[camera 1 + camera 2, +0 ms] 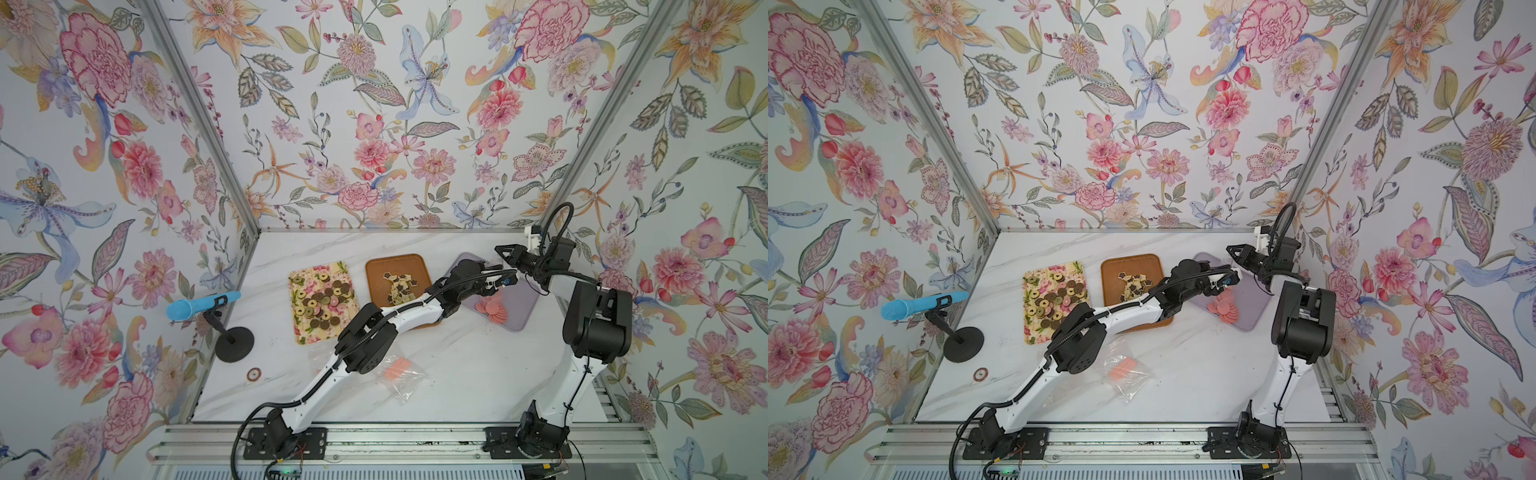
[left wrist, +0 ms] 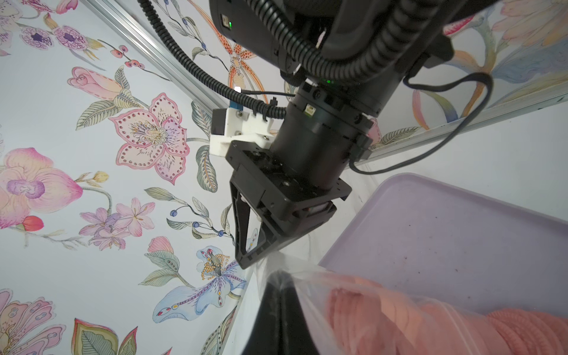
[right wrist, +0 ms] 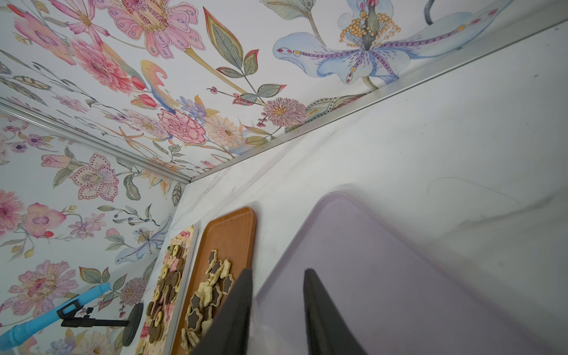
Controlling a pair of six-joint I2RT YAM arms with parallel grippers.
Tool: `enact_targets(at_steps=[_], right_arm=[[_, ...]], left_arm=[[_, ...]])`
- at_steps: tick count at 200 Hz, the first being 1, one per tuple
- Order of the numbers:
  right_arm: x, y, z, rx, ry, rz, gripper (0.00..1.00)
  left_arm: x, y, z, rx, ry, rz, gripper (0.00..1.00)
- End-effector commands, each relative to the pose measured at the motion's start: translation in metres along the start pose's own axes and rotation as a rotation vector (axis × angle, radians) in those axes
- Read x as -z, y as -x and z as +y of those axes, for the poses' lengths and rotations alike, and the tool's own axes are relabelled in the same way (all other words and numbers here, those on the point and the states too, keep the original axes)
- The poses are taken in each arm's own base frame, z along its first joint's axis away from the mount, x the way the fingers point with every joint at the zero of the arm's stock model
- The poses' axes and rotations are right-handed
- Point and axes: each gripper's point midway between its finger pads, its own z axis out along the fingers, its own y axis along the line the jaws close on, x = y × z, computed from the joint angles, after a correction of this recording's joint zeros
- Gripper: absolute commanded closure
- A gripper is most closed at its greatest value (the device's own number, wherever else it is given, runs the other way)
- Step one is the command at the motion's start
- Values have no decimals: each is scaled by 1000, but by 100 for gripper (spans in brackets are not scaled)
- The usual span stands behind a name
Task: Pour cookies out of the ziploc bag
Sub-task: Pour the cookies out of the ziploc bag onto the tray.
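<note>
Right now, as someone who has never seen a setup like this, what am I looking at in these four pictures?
Two robot arms, left and right, stand at a white table inside a flowered booth. Two pictures look down from overhead; the other two come from a camera on each arm's wrist. On the table lie a floral tray of ring cookies, a brown tray of star cookies, a lavender tray with pink discs, a crumpled clear bag and a blue microphone on a stand. The left gripper is shut on a clear ziploc bag above the lavender tray, with pink showing through it. The right gripper is open and holds nothing.
</note>
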Motion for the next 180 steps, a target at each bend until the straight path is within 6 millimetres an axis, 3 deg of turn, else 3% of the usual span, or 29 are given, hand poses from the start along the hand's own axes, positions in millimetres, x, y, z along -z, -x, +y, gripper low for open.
enact_targets(at_steps=[1,28,44,62,112,180], right_arm=[[-3,-6,2,22,5,52,68],[-3,-8,5,31,30,73,70],[-3,-8,9,35,48,77,80],[-2,-6,11,33,56,69,100],[6,3,11,43,42,5,100],[18,26,32,119,71,-94,100]], left_arm=[[7,31,20,-12,37,-66,100],[6,32,19,-11,35,-67,100],[7,32,20,-11,36,-67,100],[7,32,19,-12,36,-65,100],[6,24,20,-16,48,-42,100],[0,1,50,62,86,0,100]])
